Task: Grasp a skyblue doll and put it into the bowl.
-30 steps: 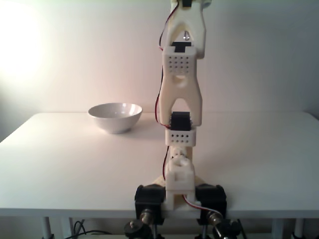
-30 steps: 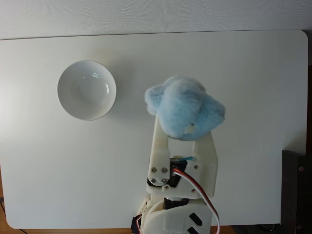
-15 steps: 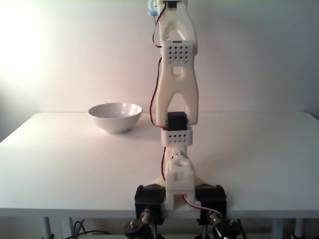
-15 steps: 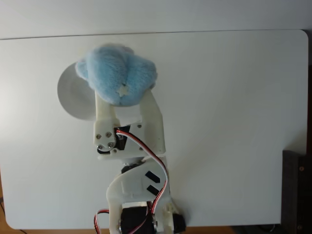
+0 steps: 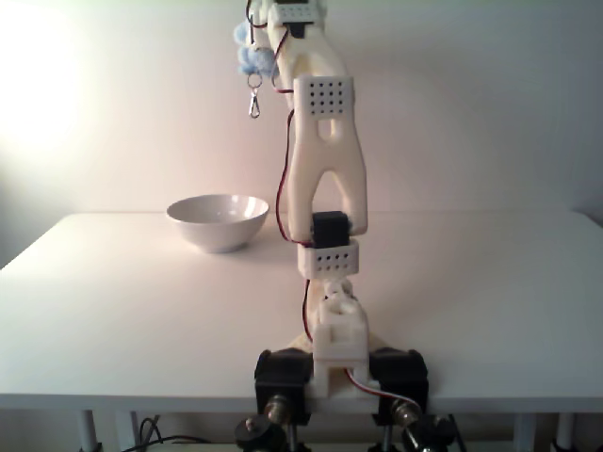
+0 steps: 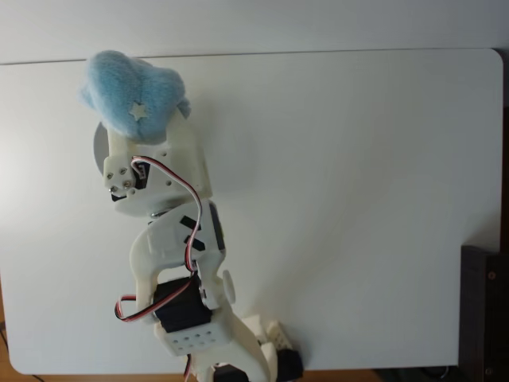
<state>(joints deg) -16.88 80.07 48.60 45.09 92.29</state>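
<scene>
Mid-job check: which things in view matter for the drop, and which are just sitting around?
Part of the job:
- skyblue doll, held high in the end effector
- its keyring clasp, dangling
- white bowl, standing on the table, mostly hidden under the doll in the top-down fixed view

Just lying about:
- white table
- dark object at the table's right edge in that view

Table: a white rectangular top (image 6: 382,199) with rounded corners, on pale legs (image 5: 89,431).
Wall: plain and off-white (image 5: 490,104) behind the table.
Light: a bright glow at upper left (image 5: 38,85), possibly a window.
</scene>
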